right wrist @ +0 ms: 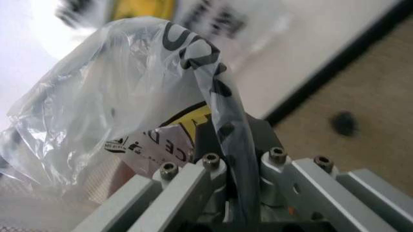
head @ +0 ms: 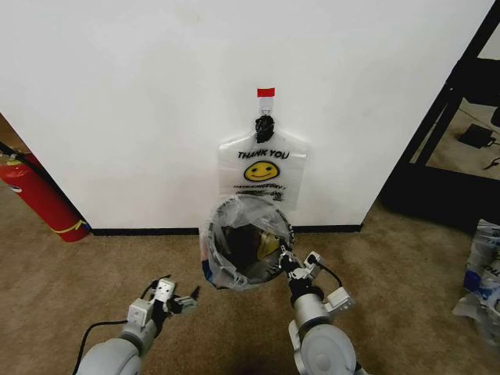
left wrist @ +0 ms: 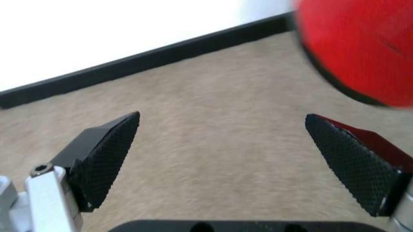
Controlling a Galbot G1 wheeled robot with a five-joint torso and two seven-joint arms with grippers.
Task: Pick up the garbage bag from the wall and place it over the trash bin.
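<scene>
A see-through garbage bag (head: 251, 209) (right wrist: 116, 96) with dark lettering lies draped over the mouth of the black mesh trash bin (head: 234, 262), which stands on the carpet by the white wall (head: 117, 94). My right gripper (head: 285, 262) (right wrist: 242, 169) is at the bin's near right rim, shut on a twisted strip of that bag. A second bag (head: 262, 168), printed THANK YOU with a smiley, hangs from the black hook (head: 265, 126) under a red tape tab (head: 266, 92). My left gripper (head: 183, 301) (left wrist: 223, 159) hovers open and empty over the carpet, left of the bin.
A red fire extinguisher (head: 39, 195) leans at the far left by the black baseboard (head: 141, 231). A black frame (head: 445, 117) stands at the right, with plastic bags (head: 484, 266) on the floor below it. The blurred red object (left wrist: 361, 48) in the left wrist view is the extinguisher.
</scene>
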